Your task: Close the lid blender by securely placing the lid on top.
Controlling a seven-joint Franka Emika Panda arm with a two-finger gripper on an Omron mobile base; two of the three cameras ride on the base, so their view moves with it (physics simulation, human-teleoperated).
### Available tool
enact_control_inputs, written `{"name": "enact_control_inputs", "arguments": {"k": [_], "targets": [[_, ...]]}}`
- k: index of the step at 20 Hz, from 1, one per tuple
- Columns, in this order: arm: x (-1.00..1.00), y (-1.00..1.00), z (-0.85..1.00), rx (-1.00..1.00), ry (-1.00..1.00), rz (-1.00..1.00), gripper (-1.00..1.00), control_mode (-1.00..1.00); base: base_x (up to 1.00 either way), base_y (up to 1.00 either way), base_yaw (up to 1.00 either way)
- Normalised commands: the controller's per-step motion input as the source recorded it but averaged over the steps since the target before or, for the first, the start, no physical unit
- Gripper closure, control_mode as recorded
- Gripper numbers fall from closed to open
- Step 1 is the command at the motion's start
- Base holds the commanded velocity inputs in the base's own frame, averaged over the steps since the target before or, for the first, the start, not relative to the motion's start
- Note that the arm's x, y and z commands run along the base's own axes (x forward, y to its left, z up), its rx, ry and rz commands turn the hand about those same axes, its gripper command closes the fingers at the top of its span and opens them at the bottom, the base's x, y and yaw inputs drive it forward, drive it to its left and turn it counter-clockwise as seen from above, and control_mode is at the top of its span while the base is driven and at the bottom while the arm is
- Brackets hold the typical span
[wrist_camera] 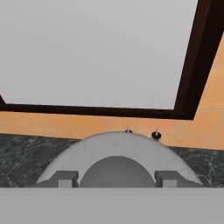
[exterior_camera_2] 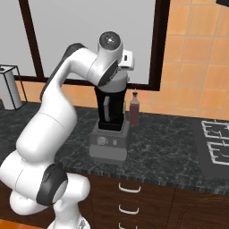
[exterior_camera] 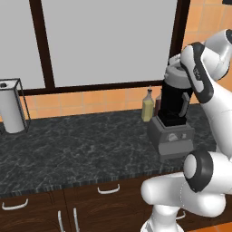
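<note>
Dark counter [exterior_camera: 81, 149], yellowish bottle [exterior_camera: 147, 106] beside blender [exterior_camera: 174, 118] (touching?)

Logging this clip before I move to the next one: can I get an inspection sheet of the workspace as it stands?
Surface: dark marbled counter, drawers below.
Job's things: blender upright on the counter; grey lid on top of the jar.
Clutter: yellowish bottle and reddish bottle behind the blender; paper towel roll in a wire holder.
Gripper: gripper shut on the lid, fingers either side of its knob.
Cables: nothing seen.
Surroundings: window, orange tiled wall, stove.
</note>
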Motion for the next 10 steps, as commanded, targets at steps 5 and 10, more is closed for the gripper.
{"name": "enact_control_inputs", "arguments": {"k": [5, 10], "targets": [[-0.13, 0.0, 0.1, 0.0, 0.02, 0.0, 1.0, -1.0, 0.0, 0.0, 0.0], [-0.2, 0.0, 0.2, 0.0, 0.05, 0.0, 1.0, -1.0, 0.0, 0.0, 0.0]]}}
